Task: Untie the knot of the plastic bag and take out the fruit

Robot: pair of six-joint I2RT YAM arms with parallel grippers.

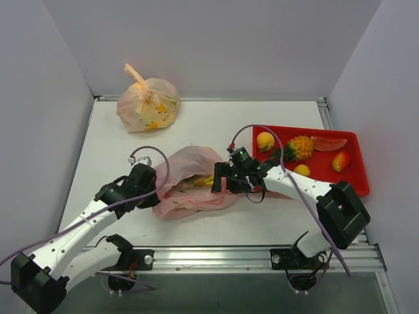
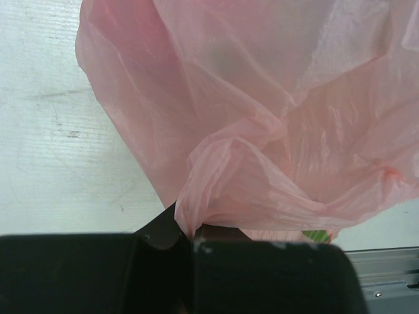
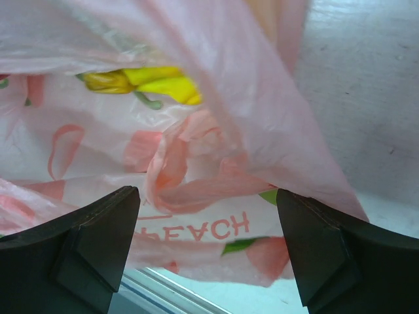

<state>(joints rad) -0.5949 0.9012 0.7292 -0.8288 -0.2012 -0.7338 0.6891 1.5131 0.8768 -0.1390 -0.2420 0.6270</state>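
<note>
Broadly, the white table [image 1: 216, 124] carries everything, and the plastic bag [image 1: 193, 180] lies slumped and flattened near its middle, a thin pink sheet printed with red peaches and the word PEACH. Right of the plastic bag and near it sits the red tray [image 1: 327, 178], close to the table's right edge. Behind the plastic bag and to its left, near the back wall, stands a paler orange bag [image 1: 147, 104] with its tail twisted upward.

The left gripper [image 1: 156, 191] meets the plastic bag at its left edge. In the left wrist view the left gripper [image 2: 193, 237] has its jaws pressed together on a gathered fold of the pink film, which fans out from the seam between them. The right gripper [image 1: 220, 183] sits at the plastic bag's right end. In the right wrist view the right gripper [image 3: 206, 196] has its jaws spread wide, with loose pink plastic lying between the two dark fingers [image 3: 98, 242] and neither pad seen pressing it.

On the tray, to the right of the plastic bag, stand the pineapple [image 1: 300, 148], a watermelon slice [image 1: 329, 142], a red-and-yellow fruit [image 1: 340, 160] and two round oranges [image 1: 265, 140]. Inside the plastic bag, seen through its open mouth, lies the yellow banana bunch [image 3: 150, 82], just ahead of the right gripper.
</note>
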